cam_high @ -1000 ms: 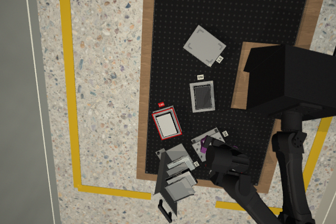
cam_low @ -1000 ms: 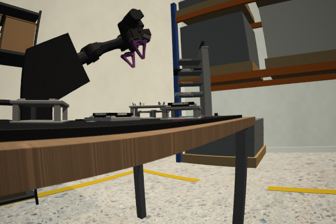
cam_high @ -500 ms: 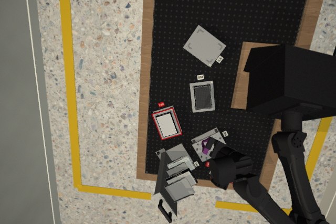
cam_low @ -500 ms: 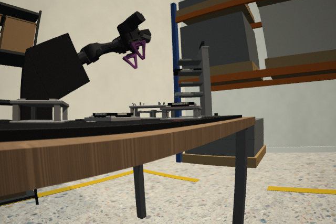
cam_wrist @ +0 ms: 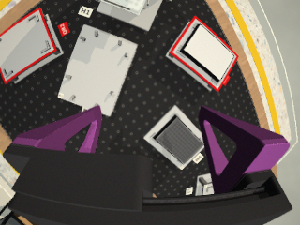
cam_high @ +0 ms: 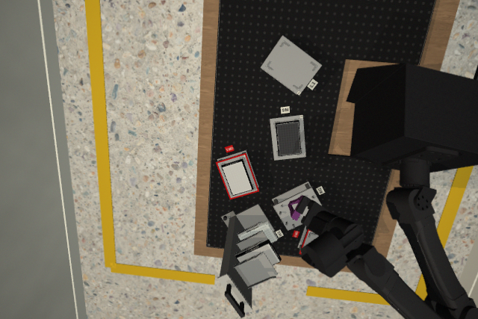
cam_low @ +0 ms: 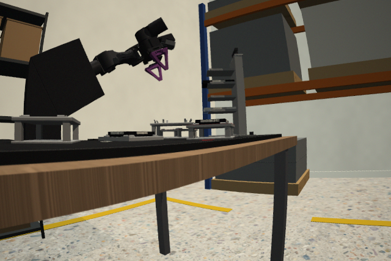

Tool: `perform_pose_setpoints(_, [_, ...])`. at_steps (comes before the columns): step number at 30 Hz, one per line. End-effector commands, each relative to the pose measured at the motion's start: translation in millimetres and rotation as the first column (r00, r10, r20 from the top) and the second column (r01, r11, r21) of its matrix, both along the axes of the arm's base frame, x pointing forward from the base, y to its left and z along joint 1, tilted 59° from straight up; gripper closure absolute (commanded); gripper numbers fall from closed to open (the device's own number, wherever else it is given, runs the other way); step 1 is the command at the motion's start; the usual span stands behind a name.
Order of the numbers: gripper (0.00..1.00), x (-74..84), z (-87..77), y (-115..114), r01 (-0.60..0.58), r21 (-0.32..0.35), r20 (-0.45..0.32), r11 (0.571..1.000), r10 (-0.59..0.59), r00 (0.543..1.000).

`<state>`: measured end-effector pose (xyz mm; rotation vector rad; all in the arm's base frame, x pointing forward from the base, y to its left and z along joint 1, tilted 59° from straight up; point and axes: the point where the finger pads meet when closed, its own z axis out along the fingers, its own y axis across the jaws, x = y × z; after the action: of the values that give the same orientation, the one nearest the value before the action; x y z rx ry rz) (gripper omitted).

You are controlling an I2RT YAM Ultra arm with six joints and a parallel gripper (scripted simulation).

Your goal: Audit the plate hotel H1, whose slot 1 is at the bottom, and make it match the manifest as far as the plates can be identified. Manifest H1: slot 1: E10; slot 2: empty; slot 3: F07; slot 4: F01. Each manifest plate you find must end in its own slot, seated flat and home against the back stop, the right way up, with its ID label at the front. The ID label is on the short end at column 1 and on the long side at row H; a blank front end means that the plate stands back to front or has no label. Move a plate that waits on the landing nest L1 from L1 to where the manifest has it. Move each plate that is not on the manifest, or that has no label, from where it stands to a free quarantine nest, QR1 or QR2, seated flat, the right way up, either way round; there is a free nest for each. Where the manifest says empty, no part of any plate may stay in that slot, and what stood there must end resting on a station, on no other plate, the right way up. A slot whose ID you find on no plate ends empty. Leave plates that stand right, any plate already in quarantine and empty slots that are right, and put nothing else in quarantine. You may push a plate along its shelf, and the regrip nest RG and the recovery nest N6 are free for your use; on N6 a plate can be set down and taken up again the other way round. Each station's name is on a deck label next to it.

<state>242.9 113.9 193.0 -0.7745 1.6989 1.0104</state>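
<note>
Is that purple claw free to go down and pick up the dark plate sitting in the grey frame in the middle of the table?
Probably yes. The gripper is open, holds nothing and hangs high above the deck; the dark plate lies uncovered.

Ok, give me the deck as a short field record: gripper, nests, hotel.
gripper: purple-fingered parallel gripper, open, holding nothing, high above the deck
hotel: grey plate hotel tower at the deck's edge, plates on several shelves; IDs not readable
red-framed nest by the hotel: holds a white plate
second red-framed nest: grey bed showing, no plate seen
grey-framed nest mid-deck: holds a dark plate
large grey nest: no plate on it
pin nest: no plate on it
</note>
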Motion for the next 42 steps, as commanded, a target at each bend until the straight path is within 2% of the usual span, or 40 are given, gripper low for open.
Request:
perform_pose_setpoints(1, [0.0, -10.5, 27.2, 6.6, 0.14, 0.207, -0.127, 0.968, -0.115, 0.985])
perform_pose_setpoints(20, [0.0, -10.1, 28.5, 6.3, 0.231, 0.311, -0.213, 0.922, -0.169, 0.962])
perform_pose_setpoints(25, [0.0, -10.1, 28.5, 6.3, 0.27, 0.361, -0.25, 0.893, -0.186, 0.95])
perform_pose_setpoints(39, [0.0, -10.2, 28.6, 6.3, 0.27, 0.361, -0.25, 0.893, -0.186, 0.95])
perform_pose_setpoints(42, [0.0, -16.7, 34.7, 10.8, 0.269, 0.361, -0.25, 0.893, -0.186, 0.95])
